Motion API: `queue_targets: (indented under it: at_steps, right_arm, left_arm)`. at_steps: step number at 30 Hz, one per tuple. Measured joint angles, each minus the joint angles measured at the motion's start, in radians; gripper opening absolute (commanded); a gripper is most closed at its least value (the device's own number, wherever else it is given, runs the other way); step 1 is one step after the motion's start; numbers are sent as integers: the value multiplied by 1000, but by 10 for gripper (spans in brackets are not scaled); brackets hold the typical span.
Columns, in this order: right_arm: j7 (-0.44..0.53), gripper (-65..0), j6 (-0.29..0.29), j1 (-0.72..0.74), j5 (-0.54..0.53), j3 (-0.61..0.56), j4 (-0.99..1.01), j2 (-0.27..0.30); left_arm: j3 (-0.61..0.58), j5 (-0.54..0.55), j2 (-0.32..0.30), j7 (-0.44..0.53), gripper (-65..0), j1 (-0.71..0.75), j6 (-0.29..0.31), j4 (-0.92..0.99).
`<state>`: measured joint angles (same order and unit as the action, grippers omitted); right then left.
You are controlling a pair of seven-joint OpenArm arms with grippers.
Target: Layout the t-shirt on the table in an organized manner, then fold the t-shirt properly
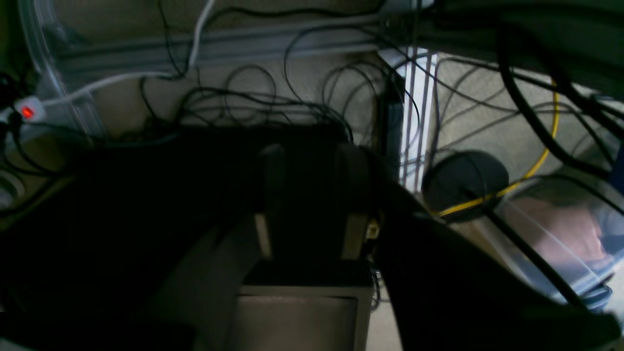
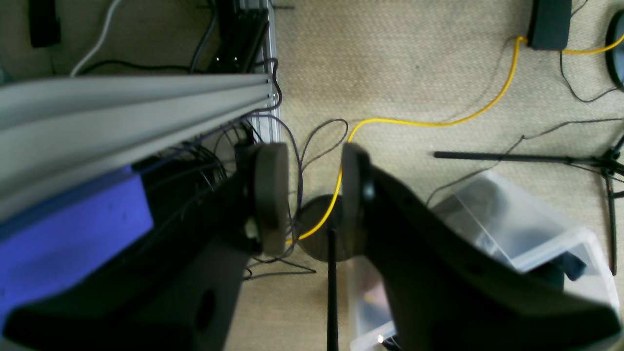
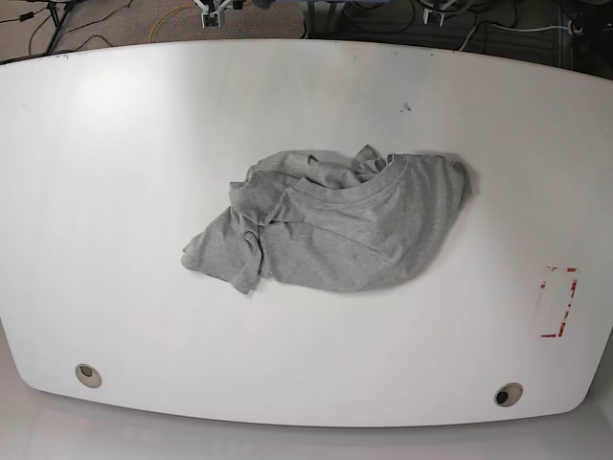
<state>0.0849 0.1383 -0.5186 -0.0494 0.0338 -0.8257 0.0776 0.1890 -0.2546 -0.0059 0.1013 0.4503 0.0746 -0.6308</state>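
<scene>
While t-shirt [image 3: 330, 225] lies crumpled, table [image 3: 115, 192] around bare.

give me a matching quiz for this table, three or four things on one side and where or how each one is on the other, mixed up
Things:
1. t-shirt
2. red rectangle mark
3. round hole
4. right claw

Place or state:
A. near the table's right edge in the base view
B. crumpled near the middle of the table
C. over the carpet, holding nothing
D. near corner, on the left of the base view

Pairs: 1-B, 2-A, 3-D, 4-C
</scene>
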Motion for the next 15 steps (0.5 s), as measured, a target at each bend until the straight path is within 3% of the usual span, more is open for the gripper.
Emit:
queue_targets:
  at_steps: [15]
  right_arm:
    - [-94, -479, 5, -232, -3, 54, -348, 2]
  left_arm:
    - [0, 1, 0, -8, -482, 221, 0, -351]
